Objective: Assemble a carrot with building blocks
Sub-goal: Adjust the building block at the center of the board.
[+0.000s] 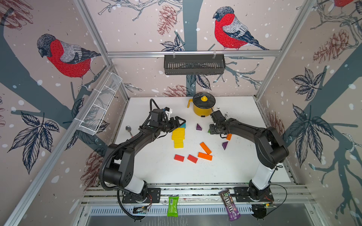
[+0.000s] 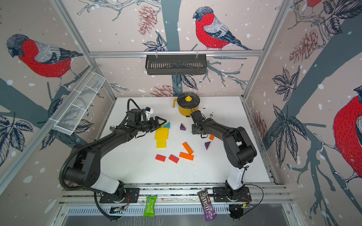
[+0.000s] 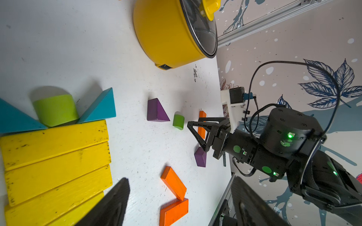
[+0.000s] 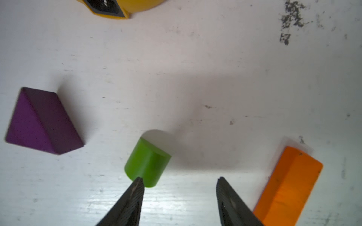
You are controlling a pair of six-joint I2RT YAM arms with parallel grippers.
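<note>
Looking down in both top views, we see the yellow blocks (image 1: 178,135) laid side by side, touching, as a stepped shape near the middle of the frame on the table (image 1: 156,172). At its upper end two teal triangles (image 3: 100,107) touch the widest yellow block, and a green piece (image 3: 55,109) sits between them. The left gripper (image 1: 179,121) hovers over this end; its jaws are spread and we see nothing between them. The right gripper (image 4: 180,179) is right of the frame's middle, low over the table, jaws also spread and empty. One fingertip (image 4: 137,187) is at the second green piece (image 4: 147,162); touching or not, we cannot tell. A purple triangle (image 1: 198,127) lies between the two grippers, a second purple triangle (image 1: 225,145) further to the lower right. One orange block (image 1: 228,137) is partly hidden under the right arm (image 1: 246,129). Two more orange blocks (image 1: 205,148) and two red blocks (image 1: 179,157) lie loose below the middle of the frame. The pot (image 1: 202,108) stands above the middle, lid on.
</note>
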